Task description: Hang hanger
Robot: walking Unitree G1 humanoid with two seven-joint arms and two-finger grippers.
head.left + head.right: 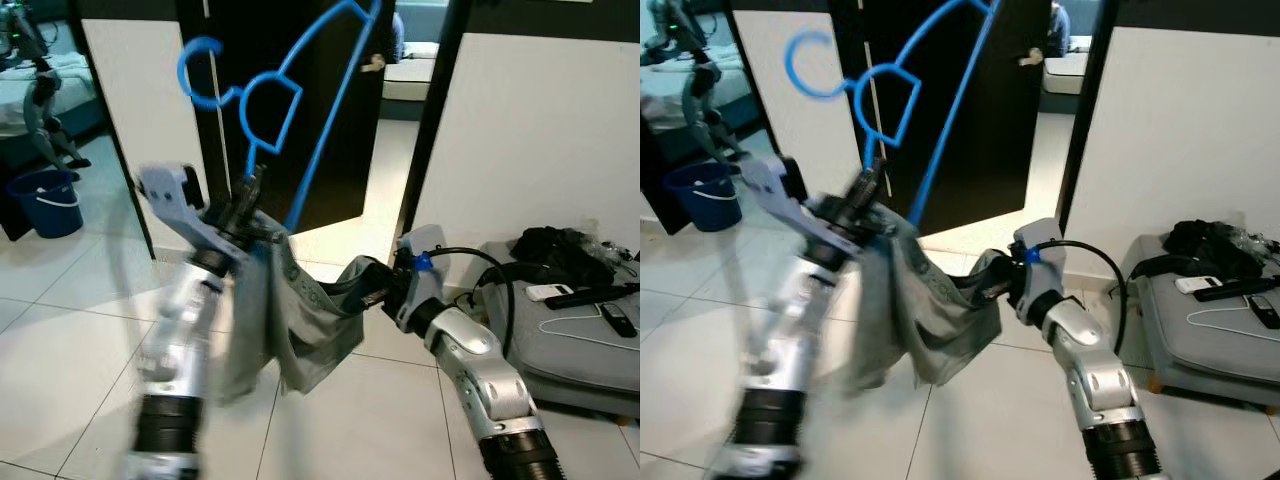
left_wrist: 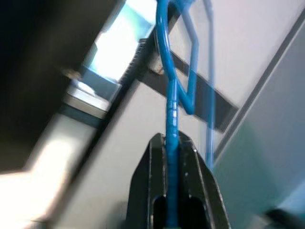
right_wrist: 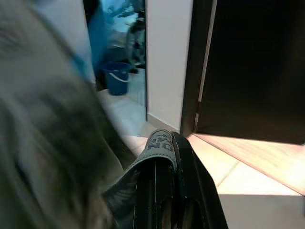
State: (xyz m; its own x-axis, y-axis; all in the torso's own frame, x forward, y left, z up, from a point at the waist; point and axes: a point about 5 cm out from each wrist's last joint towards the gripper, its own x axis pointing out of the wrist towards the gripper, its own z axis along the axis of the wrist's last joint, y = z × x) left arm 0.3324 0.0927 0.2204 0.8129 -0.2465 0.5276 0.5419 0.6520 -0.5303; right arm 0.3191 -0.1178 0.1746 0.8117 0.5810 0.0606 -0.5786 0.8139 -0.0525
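A blue wire hanger (image 1: 268, 108) stands upright in front of a dark open door (image 1: 330, 150), hook (image 1: 200, 72) at the upper left. My left gripper (image 1: 247, 192) is shut on the hanger's lower rod; the left wrist view shows the blue rod (image 2: 170, 143) pinched between the two black fingers (image 2: 190, 191). A grey garment (image 1: 300, 320) droops from the hanger beside the left arm. My right gripper (image 1: 372, 285) is shut on the garment's waistband (image 3: 159, 145), pulling it to the right.
A blue bucket (image 1: 48, 203) stands on the tiled floor at the left by a bedroom doorway. A grey cushion (image 1: 575, 340) with dark clothes (image 1: 560, 250), remotes and a white cable lies at the right. White walls flank the dark door.
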